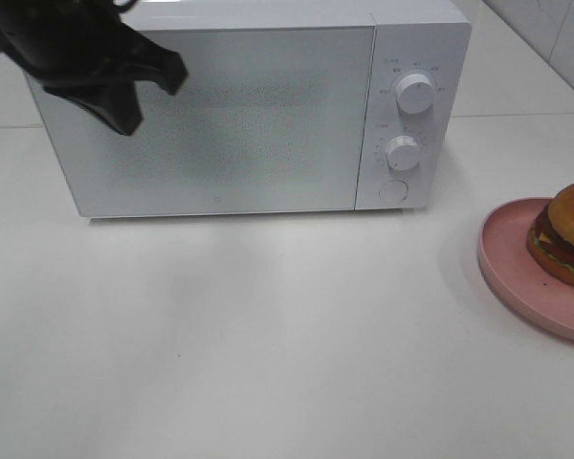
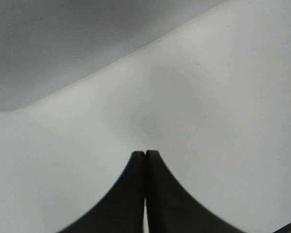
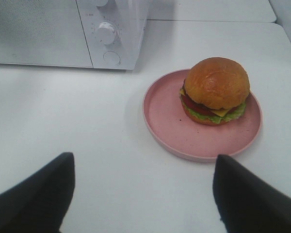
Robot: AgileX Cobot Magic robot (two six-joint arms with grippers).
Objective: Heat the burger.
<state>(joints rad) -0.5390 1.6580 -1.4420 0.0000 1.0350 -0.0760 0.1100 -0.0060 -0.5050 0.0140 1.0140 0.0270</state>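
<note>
table [image 1: 268, 335]: white, bare in front of the microwave; nothing on it to block a carry, so a bad carry would come from the arms, not clutter.
microwave [image 1: 220, 115]: white, door shut, standing at the back of the table. Risk: burger can't go in until the door is opened; an arm bringing the plate early would bump the closed door.
left gripper [image 2: 145, 156]: high in front of the microwave's upper left corner in the exterior view, jaws pressed together, holding nothing. Risk: closed tips have to catch the door edge; a slip would scrape the front or shove the whole oven back. No handle visible from here, possibly a flush door, hard to tell.
right gripper [image 3: 143, 187]: jaws spread as wide as they go, empty, hovering near the plate on the table side, apart from it. Risk: wide jaws coming down on the bun would squash or tip it; grabbing only the rim could tilt the plate.
pink plate [image 1: 517, 277]: at the right edge of the table, partly cut off in the exterior view. Risk: a nudge outward could push it toward the table edge; shallow rim gives little to grip.
burger [image 3: 215, 91]: sits on the plate, off-centre toward the far side, upright, bun on top, untouched. Risk: stacked layers could slide apart or roll off if the plate tilted during the lift.
knobs [image 1: 409, 122]: two dials and a round button on the right panel. Risk: a stray brush from the right arm could turn one early.
</note>
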